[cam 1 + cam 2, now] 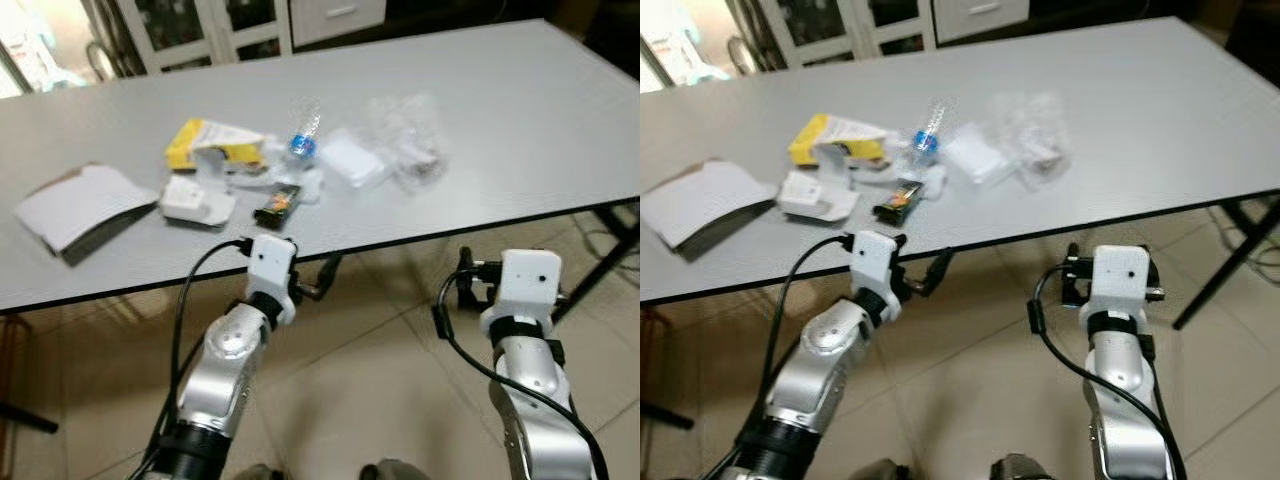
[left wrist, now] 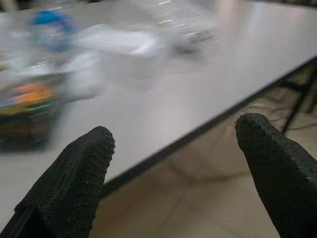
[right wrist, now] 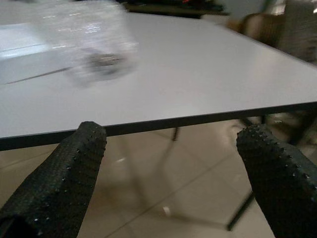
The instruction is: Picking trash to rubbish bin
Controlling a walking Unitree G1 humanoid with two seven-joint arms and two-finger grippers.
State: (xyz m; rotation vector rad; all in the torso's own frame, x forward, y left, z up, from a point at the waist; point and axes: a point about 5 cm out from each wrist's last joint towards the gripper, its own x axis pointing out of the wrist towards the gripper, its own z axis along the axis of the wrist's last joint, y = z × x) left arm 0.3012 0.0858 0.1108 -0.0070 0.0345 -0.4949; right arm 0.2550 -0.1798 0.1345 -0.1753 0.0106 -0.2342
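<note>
1. Looking down from the head camera, I see a grey table (image 1: 520,120) with a small pile of trash in the middle of the frame.
2. My left gripper (image 2: 173,163) sits at the lower middle, just before the table edge, with its two black fingers spread wide and holding nothing.
3. My right gripper (image 3: 171,173) sits at the lower right, below the table edge, also spread wide and holding nothing.
4. The dark snack wrapper (image 1: 277,205) lies closest to my left gripper, near the table edge. I think it is light, thin and a bit slippery, so I would pinch it across its short side.
5. The clear bottle (image 1: 303,130) with the blue cap lies just above it in the frame. It looks empty, so I think it is light and will squash; I would hold it around the middle.
6. The crinkly clear plastic (image 1: 410,140) sits at the upper right of the pile. It looks soft and floppy, so any bunched bit will do.
7. The yellow box (image 1: 205,143) and the flat white card (image 1: 80,205) lie to the left. Both look light and bendy, so I would take them by an edge.
</note>
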